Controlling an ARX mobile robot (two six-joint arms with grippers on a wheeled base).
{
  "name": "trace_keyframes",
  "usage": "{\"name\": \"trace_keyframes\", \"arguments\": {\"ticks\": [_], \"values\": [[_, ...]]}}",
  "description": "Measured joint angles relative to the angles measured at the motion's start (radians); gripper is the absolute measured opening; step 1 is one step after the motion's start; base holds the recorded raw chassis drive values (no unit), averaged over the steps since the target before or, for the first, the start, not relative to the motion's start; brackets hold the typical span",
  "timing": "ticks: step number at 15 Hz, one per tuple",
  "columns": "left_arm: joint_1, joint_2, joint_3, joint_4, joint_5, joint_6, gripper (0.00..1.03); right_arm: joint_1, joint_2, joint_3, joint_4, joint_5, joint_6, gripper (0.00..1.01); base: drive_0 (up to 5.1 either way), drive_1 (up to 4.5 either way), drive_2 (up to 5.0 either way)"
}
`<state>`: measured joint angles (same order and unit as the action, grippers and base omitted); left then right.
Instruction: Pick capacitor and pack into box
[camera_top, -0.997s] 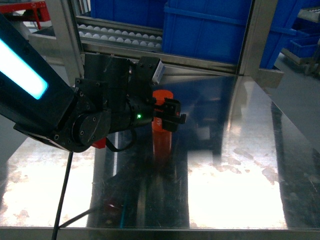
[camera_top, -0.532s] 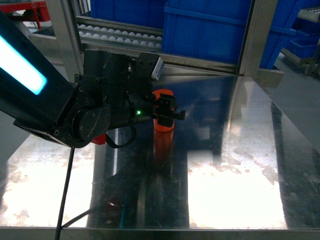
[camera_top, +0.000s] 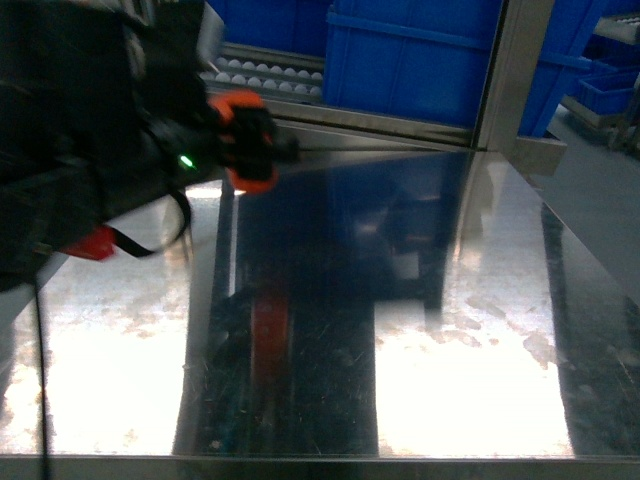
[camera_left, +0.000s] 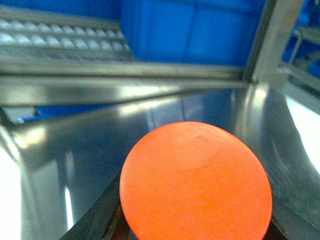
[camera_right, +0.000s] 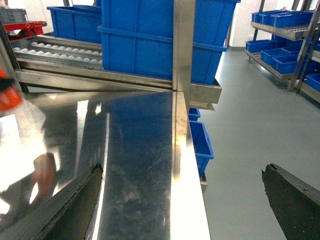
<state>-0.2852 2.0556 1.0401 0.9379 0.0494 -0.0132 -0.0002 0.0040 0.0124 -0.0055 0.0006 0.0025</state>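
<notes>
The head camera looks forward and down across the steel tabletop toward the blue bins behind. The left wrist camera sits very close behind the orange capacitor, facing the same bins. The right wrist camera rides low by the tabletop's right edge, facing along it toward the bins and the aisle floor.

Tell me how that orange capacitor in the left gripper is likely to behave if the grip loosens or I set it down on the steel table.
The orange capacitor looks like a smooth, rigid cylinder with a round flat end, so it would probably slip rather than flex in the left gripper. Laid sideways on the polished steel table, it would likely roll. Upright, it seems tall enough to tip.
</notes>
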Motion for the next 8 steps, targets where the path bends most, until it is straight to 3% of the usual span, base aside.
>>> {"name": "trace_keyframes", "arguments": {"ticks": [3, 5, 8], "values": [[0.058, -0.318, -0.283, 0.15, -0.091, 0.034, 0.45, 0.0, 0.0, 0.0, 0.0, 0.0, 0.0, 0.98, 0.0, 0.0, 0.0], [0.074, -0.452, -0.466, 0.132, -0.134, 0.047, 0.45, 0.0, 0.0, 0.0, 0.0, 0.0, 0.0, 0.98, 0.0, 0.0, 0.0], [0.109, -0.652, -0.548, 0.057, -0.156, -0.002, 0.45, 0.0, 0.0, 0.0, 0.0, 0.0, 0.0, 0.98, 0.0, 0.0, 0.0]]}}
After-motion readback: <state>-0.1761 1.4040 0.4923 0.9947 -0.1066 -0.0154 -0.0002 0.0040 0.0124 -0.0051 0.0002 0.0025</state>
